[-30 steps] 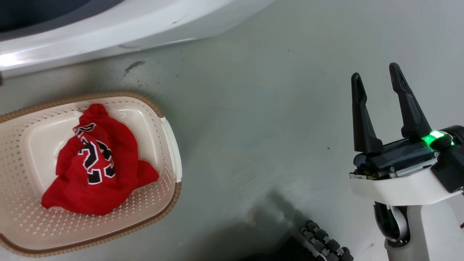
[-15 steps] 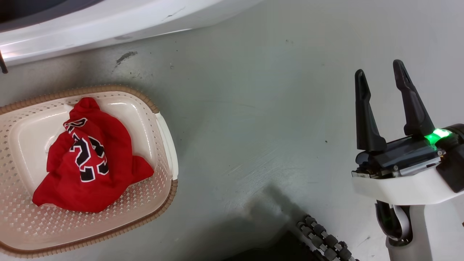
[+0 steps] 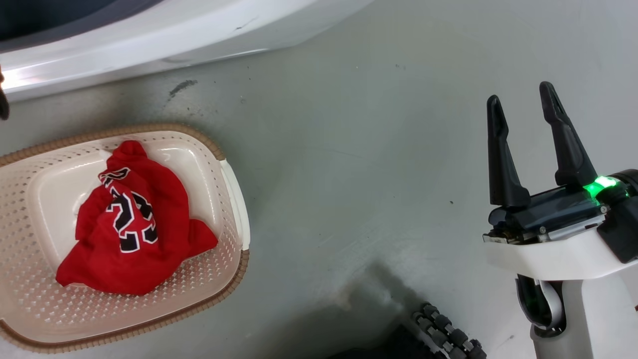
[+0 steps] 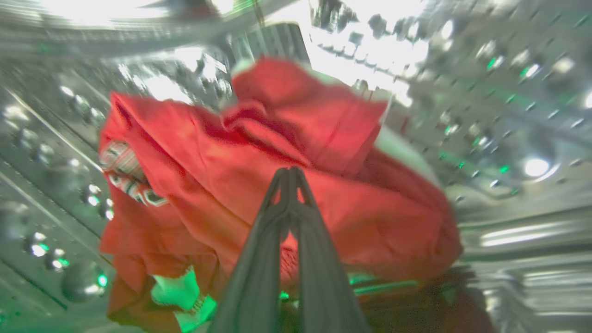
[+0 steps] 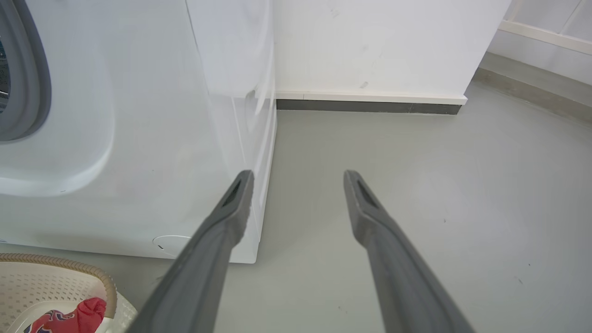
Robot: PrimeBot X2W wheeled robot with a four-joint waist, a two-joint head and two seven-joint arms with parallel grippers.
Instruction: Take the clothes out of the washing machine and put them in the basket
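Note:
Inside the washing machine's shiny perforated drum (image 4: 485,115) lies a bunched red garment (image 4: 222,162) with white trim. My left gripper (image 4: 289,172) is shut, fingertips together in front of it, and red cloth shows between the fingers lower down. The cream basket (image 3: 30,304) stands on the floor at the left, holding the red number 23 jersey (image 3: 134,219). My right gripper (image 3: 518,97) hovers open and empty over the floor, far right of the basket. The right wrist view shows the washing machine's white front (image 5: 138,138), the basket's corner (image 5: 55,273) and my right gripper (image 5: 298,173).
The washing machine's white lower front (image 3: 149,35) runs along the top of the head view. Grey floor (image 3: 349,149) lies between basket and right arm. My base's black roller wheel (image 3: 443,334) sits at the bottom. A white wall with dark baseboard (image 5: 370,106) stands beyond the machine.
The head camera has swayed a little, shifting the whole picture left and up, then back. The jersey lies the same in the basket and the right gripper stays open.

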